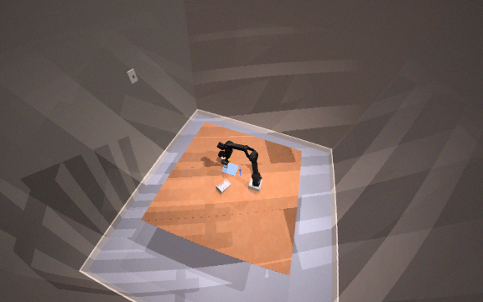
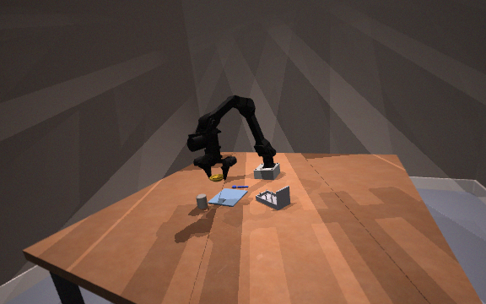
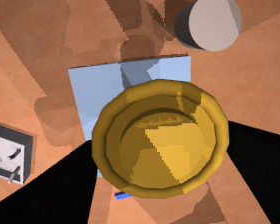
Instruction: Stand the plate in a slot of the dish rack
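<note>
The yellow round plate (image 1: 229,160) (image 2: 216,177) (image 3: 161,145) is held roughly level in the air above the blue mat. My gripper (image 2: 217,176) (image 3: 159,137) is shut on the plate, with one black finger at each side of its rim. The plate's open face shows in the wrist view. The small grey dish rack (image 1: 223,186) (image 2: 283,198) (image 3: 27,152) stands on the table to the right of the mat in the exterior view, with upright rails and a taller wall at one end. Only part of the rack shows at the left edge of the wrist view.
The flat blue mat (image 1: 231,169) (image 2: 234,195) (image 3: 93,97) lies below the gripper. A grey cylinder (image 2: 202,202) (image 3: 215,24) stands beside it. A small dark-blue utensil (image 1: 240,170) (image 2: 240,187) (image 3: 123,195) lies near the mat. The arm's pale base (image 1: 254,184) (image 2: 264,172) stands behind.
</note>
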Robot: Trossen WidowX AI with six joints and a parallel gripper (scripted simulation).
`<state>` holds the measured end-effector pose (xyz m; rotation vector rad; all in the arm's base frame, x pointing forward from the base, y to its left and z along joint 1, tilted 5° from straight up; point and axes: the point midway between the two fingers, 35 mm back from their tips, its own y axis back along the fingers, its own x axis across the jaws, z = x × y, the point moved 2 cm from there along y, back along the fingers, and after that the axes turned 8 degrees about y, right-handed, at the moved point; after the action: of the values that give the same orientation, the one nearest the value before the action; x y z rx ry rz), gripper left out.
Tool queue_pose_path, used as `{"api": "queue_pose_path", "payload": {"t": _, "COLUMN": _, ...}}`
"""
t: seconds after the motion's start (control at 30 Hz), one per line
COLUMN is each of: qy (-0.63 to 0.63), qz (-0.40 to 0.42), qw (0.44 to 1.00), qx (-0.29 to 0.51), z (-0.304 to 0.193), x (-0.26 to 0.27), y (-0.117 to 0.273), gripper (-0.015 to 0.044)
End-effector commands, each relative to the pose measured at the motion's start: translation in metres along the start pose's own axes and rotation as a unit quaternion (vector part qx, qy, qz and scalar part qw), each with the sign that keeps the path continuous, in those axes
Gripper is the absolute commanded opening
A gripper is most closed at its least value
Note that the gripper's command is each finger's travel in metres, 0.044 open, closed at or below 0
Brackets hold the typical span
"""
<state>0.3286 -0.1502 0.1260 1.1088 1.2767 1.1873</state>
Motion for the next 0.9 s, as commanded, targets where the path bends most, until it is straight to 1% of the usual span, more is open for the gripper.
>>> {"api": "queue_pose_path", "payload": {"t": 0.0, "qy": -0.003, "qz": -0.003, "qw": 1.000, "qx": -0.005, "z": 0.002, "x": -0.001, "y": 0.022, "gripper": 0.0000}}
{"api": "queue_pose_path", "payload": {"t": 0.43, "qy": -0.004, "qz": -0.002, "qw": 1.000, "qx": -0.004, "z": 0.000, "x": 0.000, "y": 0.072, "gripper": 0.0000}}
{"api": "queue_pose_path", "payload": {"t": 0.57, "qy": -0.007, "qz": -0.002, "qw": 1.000, "qx": -0.004, "z": 0.000, "x": 0.003, "y": 0.075, "gripper": 0.0000}}
{"api": "queue_pose_path", "payload": {"t": 0.63, "qy": -0.028, "qz": -0.001, "qw": 1.000, "qx": -0.004, "z": -0.002, "x": 0.019, "y": 0.076, "gripper": 0.0000}}
{"api": "queue_pose_path", "payload": {"t": 0.87, "qy": -0.143, "qz": 0.004, "qw": 0.990, "qx": -0.003, "z": -0.022, "x": 0.103, "y": 0.078, "gripper": 0.0000}}
